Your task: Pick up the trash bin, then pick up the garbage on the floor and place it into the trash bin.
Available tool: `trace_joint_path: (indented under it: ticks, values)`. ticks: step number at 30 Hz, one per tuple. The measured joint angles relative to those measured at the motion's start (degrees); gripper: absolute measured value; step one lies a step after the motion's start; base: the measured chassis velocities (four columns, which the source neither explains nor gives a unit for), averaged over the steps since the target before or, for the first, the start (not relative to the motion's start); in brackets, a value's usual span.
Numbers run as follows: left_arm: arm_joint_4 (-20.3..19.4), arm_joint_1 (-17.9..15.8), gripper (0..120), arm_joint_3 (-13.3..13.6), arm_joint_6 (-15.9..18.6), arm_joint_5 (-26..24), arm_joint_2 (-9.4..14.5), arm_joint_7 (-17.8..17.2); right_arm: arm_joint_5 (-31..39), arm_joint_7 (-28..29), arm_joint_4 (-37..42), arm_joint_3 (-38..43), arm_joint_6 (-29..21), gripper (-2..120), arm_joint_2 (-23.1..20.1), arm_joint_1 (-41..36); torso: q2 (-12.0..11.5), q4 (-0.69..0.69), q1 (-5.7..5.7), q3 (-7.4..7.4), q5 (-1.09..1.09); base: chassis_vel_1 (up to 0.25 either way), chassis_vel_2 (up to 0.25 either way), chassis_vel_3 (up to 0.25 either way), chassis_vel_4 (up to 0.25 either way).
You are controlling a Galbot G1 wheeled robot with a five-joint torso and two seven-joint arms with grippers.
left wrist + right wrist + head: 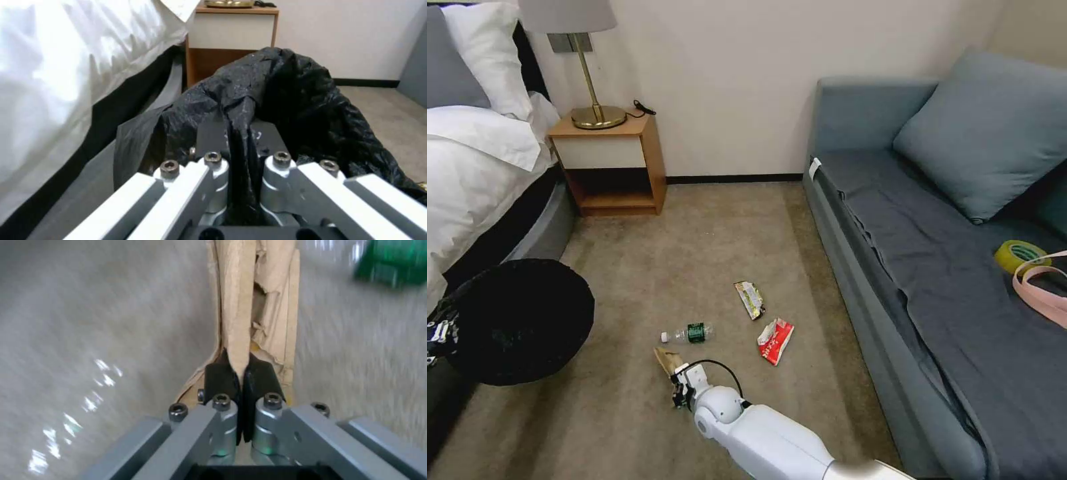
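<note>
Bin pickup done: I have the left gripper (242, 156) pinched tight on the black liner of the trash bin (520, 320), held near the bed (474, 167). Right gripper (240, 380) is clamped on the brown paper bag (667, 361), farther from the bed. Bottle (688, 333), red-white wrapper (775, 340) and foil wrapper (750, 299) remain on the carpet. No label text legible.

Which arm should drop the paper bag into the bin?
Right. The right gripper is already shut on the crumpled brown paper bag. The left gripper is shut on the trash bin liner, holding it at the robot's left.
</note>
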Motion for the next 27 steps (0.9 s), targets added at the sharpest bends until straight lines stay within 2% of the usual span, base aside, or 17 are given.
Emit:
trace_joint_path:
  ticks: [4,7,12,17,23,26,27]
  values:
    - [-0.4,-0.2,4,0.7,0.1,0.2,-0.3,-0.2,0.5,0.7,2.6,0.6,0.0,0,-1.3,0.4,0.0,0.02,0.0,0.0,0.02,0.0,0.0,0.0,0.0]
    - [-1.3,-1.0,4,2.6,0.5,0.9,-1.1,-0.9,1.3,2.6,9.9,3.5,-0.2,0,-7.2,1.4,0.0,-0.02,0.0,0.0,-0.01,0.0,0.0,0.0,0.0]
    - [-2.2,-1.8,4,3.8,0.9,1.0,-1.2,-1.7,1.0,4.6,15.8,7.3,-0.2,0,-11.4,1.6,0.0,-0.01,0.0,0.0,0.0,0.0,0.0,0.0,0.0]
    - [-3.2,-1.8,4,4.6,1.1,0.9,-1.1,-1.9,1.5,5.7,20.3,10.6,-0.1,0,-13.8,1.0,0.0,-0.02,0.0,0.0,0.01,0.0,0.0,0.0,0.0]
    - [-4.5,-1.1,4,6.2,1.1,1.1,-1.5,-1.9,3.3,7.3,30.4,13.8,0.0,0,-17.2,1.2,0.0,-0.01,0.0,0.0,0.01,0.0,0.0,0.0,0.0]
    - [-5.5,-0.8,4,7.4,1.1,1.4,-2.0,-1.9,5.6,8.6,38.7,13.8,-0.6,0,-19.2,2.4,0.0,-0.01,0.0,0.0,0.0,0.0,0.0,0.0,0.0]
    - [-5.5,-0.8,4,7.4,1.1,1.4,-2.0,-1.9,5.6,8.6,38.7,13.8,-0.6,0,-19.2,2.4,0.0,-0.01,0.0,0.0,0.0,0.0,0.0,0.0,0.0]
